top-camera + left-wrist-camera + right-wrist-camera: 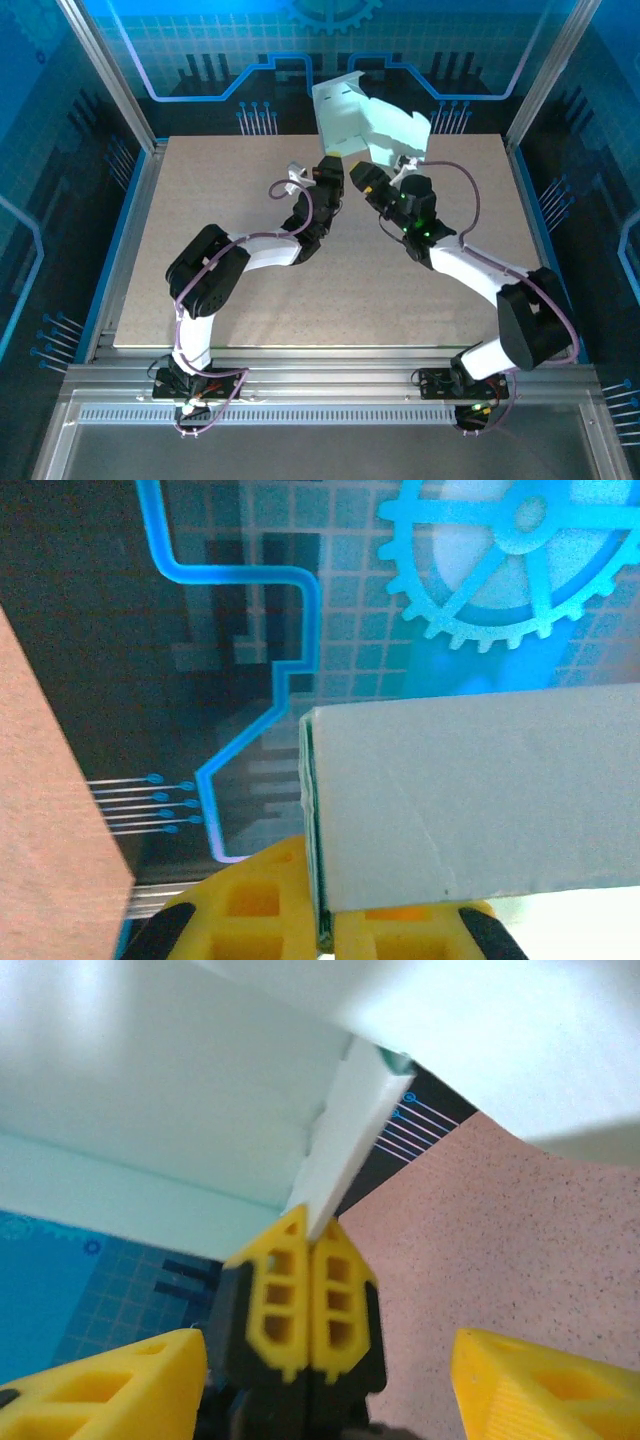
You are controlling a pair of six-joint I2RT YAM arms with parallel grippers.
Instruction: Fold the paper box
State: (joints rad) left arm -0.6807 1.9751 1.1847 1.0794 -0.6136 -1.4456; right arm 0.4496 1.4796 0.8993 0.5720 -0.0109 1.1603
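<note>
Fingers of the left gripper point(328, 925) are shut on the box point(470, 800), pinching the doubled edge of one panel. The left wrist view shows the card seated between the yellow pads. The right gripper point(371, 180) has its fingers point(100, 1385) well apart and holds nothing. The left pair sits in the gap between them, just under a hanging flap.

From the top view I see the table point(300, 290) below and the box lifted clear of it, up over the far edge and above both wrists.

What worries me is that the whole sheet hangs from one narrow pinch. If I bring the right fingers in on that flap too hard or off-line, I judge the thin card could crease in the wrong place. It could also twist out of the left grip and drop. The two grippers are very close, so closing the right one as it stands could catch the left fingertips rather than the flap.

The box is pale mint card and looks half formed. A broad panel tilts toward the top camera, a second panel bends off to the right, and the side walls are partly raised. A narrow pale-edged flap runs down to the left fingertips. The surface looks smooth, but I cannot tell whether any tabs are tucked
</note>
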